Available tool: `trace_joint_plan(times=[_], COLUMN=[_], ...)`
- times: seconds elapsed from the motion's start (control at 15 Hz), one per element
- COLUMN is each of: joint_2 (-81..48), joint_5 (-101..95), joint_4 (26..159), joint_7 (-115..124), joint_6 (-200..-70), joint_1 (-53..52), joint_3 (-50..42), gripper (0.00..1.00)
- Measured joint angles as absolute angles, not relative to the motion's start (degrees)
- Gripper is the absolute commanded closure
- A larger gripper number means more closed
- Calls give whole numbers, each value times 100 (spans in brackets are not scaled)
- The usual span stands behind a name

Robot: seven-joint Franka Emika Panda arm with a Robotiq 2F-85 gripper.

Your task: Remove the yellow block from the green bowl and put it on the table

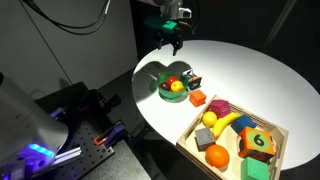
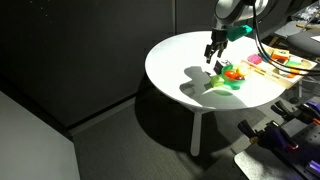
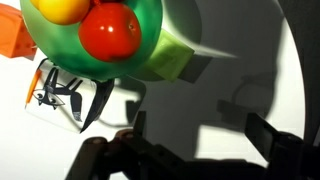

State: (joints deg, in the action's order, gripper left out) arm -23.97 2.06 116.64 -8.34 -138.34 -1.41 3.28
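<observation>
The green bowl [image 1: 163, 88] [image 2: 236, 84] [image 3: 150, 40] stands on the round white table [image 1: 250, 70] [image 2: 175, 65]. In it lie a red round fruit [image 3: 110, 32] and a yellow piece [image 1: 177, 88] [image 3: 62, 8], which I take for a round fruit; the wrist view cuts it at the top edge. My gripper [image 1: 172, 42] [image 2: 214, 52] [image 3: 200, 135] is open and empty. It hovers above the table a little behind the bowl, not touching it.
A pale green block [image 3: 176, 57] sits against the bowl's rim. A small black-and-white toy [image 1: 192, 80] [image 3: 62, 95] and an orange block [image 1: 198, 98] [image 3: 12, 35] lie beside the bowl. A wooden tray [image 1: 190, 140] holds a banana, an orange and blocks.
</observation>
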Motion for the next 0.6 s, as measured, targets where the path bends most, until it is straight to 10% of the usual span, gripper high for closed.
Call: trace_joint_plan(times=[0.6], joint_2=[-1432], joint_5=[243], joint_4=[12087], joint_7=[-822], joint_6=[-13217], joint_1=[0], joint_3=[146], gripper=[0])
